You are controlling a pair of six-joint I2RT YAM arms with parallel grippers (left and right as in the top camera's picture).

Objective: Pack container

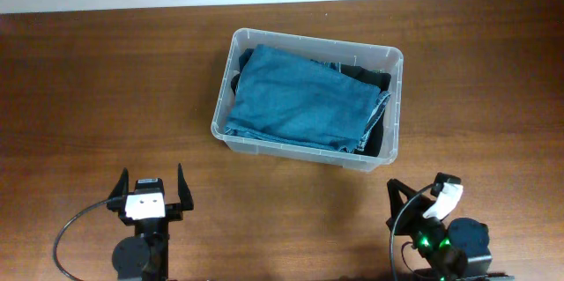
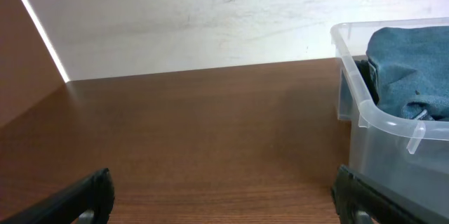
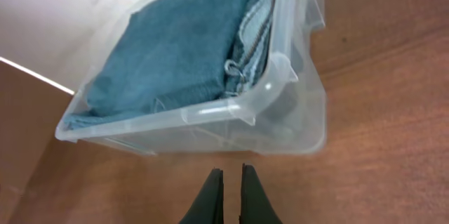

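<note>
Right gripper (image 3: 230, 176) (closed) faces container (image 3: 219, 109) holding denim (image 3: 175, 48).

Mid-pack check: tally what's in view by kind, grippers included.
Container: 1
Denim, folded, in the container: 1
Dark cloth, under the denim: 1
Grippers: 2 (left gripper, right gripper)
Total: 5

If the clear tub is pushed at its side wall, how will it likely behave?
The container likely slides rather than tips: it is low and wide. Its thin clear wall may flex. The folded denim fills it, so it probably feels heavy for plastic.
</note>
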